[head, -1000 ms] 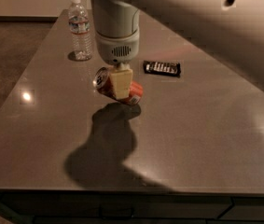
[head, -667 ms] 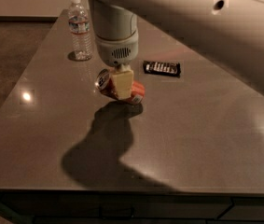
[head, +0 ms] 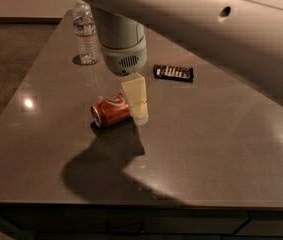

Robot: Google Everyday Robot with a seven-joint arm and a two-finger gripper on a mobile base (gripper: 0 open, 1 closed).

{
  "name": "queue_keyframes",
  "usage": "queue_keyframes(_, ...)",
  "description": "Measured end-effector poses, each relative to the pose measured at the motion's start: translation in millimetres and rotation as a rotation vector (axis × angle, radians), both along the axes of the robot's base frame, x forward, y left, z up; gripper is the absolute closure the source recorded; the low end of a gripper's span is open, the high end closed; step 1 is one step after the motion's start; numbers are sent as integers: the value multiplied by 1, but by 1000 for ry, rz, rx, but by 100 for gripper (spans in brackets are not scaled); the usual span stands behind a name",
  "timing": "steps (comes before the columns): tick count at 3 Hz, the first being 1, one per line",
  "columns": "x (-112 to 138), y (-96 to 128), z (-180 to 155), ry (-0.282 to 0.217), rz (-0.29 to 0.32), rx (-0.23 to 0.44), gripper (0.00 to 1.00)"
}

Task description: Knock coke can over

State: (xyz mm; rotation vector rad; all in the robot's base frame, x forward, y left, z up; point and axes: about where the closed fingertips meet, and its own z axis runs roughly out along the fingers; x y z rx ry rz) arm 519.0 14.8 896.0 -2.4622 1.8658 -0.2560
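Gripper fingers [head: 139,109], cream-coloured, pointing straight down near the middle of the grey worktop [head: 221,149], tips well above its surface. Only one broad face on show, but gripper fully open, holding nothing.

Immediately at 9 o'clock of the tips: the can [head: 111,111], red with white script, lying on its side on the worktop. Silver top turned toward 8 o'clock; far end hidden behind the fingers, lower than them.

At 12 o'clock, directly above the fingers: round pale wrist housing [head: 124,56] with a small grille on its lower face. Large pale arm link [head: 221,29] running from the housing across the upper part of the view toward 3 o'clock.

At 6 to 7 o'clock: dark shadow [head: 106,159] spreading from the can and the tips toward the near edge of the worktop.

At 1 o'clock, apart from the fingers: flat black snack packet [head: 174,73], lying flat.

At 11 o'clock, well apart, near the far left edge: clear water bottle [head: 85,34], upright, white label around its middle.

At 9 o'clock, farther out than the can: small bright glare spot [head: 28,103] on the worktop.
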Motion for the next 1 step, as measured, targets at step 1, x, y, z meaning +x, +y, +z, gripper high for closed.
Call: queue_keyframes(1, 0, 0, 0, 0, 0, 0, 0)
